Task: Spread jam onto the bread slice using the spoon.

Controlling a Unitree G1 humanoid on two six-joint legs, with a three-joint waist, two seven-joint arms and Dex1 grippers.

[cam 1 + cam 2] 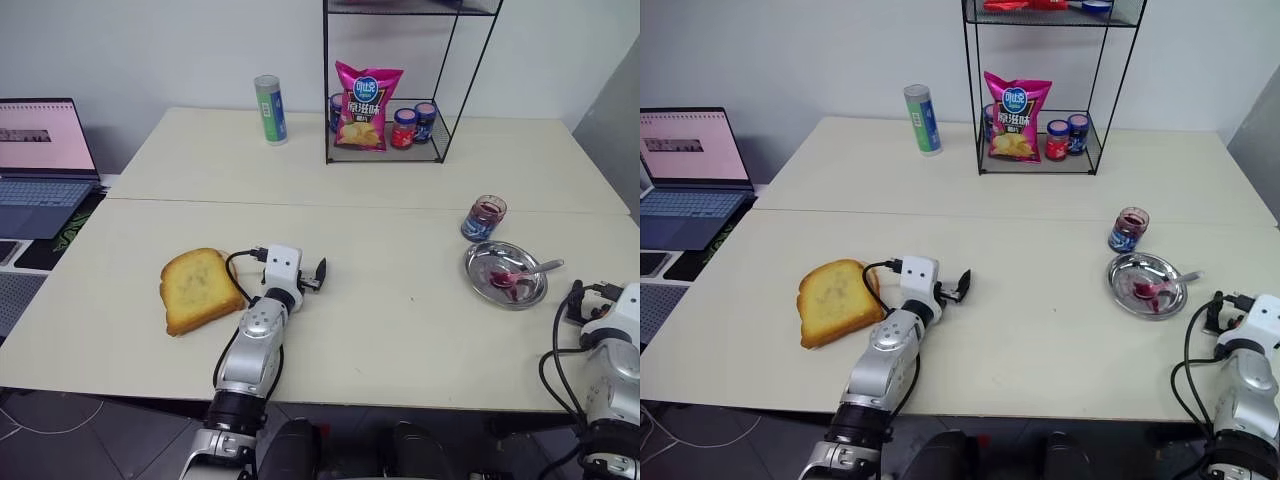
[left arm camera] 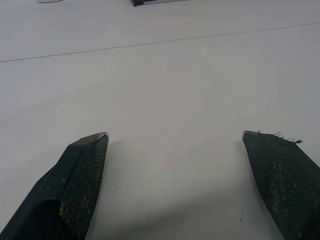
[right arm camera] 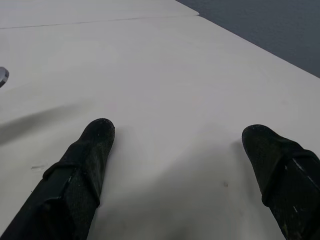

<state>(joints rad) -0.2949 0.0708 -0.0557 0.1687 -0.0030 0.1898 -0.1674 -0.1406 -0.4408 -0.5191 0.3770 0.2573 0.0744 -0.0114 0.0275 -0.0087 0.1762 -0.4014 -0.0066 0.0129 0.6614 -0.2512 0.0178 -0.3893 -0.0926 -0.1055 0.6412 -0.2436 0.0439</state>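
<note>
**A:** Where is the spoon (image 1: 522, 274) right now?

**B:** It lies in the small metal dish (image 1: 478, 264) on your right side of the table (image 1: 400, 320). The jam-stained bowl end sits near the middle of the dish. The thin handle sticks out over the dish's rim, pointing to the right and a bit away from you. So its long line runs mostly side to side.

**A:** Which arm should you use?

**B:** Your right gripper (image 3: 177, 132) is nearer, I think. It sits at the table's near right edge, and the dish is ahead of it and to its left. Its jaws are wide apart and hold nothing. It points a little off to the right, so you would have to turn it in toward the handle.

**A:** And the other one?

**B:** Your left gripper (image 2: 175, 137) is wide open and empty too. It rests just beside the bread slice (image 1: 198, 288), which lies flat to its left.

**A:** Where is the jam?

**B:** The jam (image 1: 486, 211) is in the small glass jar (image 1: 482, 229) just behind the dish, and some is smeared in the dish.
</note>
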